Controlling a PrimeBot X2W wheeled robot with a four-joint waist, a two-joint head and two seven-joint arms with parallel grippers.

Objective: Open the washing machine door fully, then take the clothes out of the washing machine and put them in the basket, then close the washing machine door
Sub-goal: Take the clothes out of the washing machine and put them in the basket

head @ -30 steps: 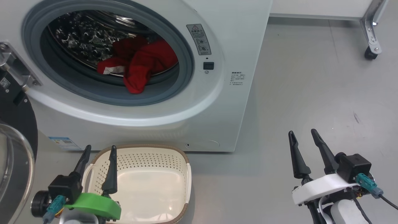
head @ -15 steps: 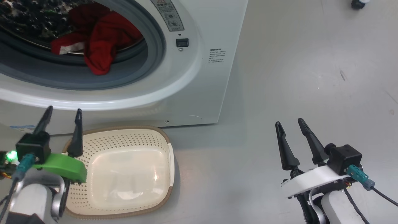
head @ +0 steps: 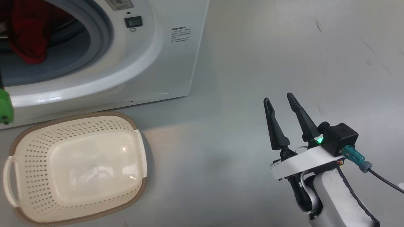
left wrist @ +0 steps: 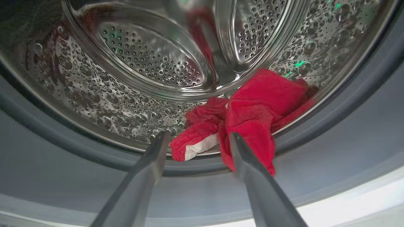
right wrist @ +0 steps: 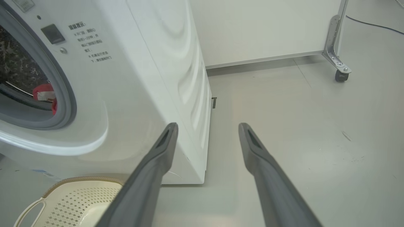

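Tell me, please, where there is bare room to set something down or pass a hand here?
Open floor lies between the washing machine, the basket and the right tool, and beyond that tool. The basket itself is empty. It is tight at the mouth of the drum, where the clothes lie on the front lip before the left tool.

Red clothes (left wrist: 252, 116), cream perforated basket (head: 19, 148), white washing machine (head: 176, 63).

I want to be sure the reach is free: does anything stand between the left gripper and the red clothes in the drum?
Nothing visible does. The left gripper, fingers open, points straight at the clothes, which lie at the front edge of the drum, over the grey seal; the space between is free.
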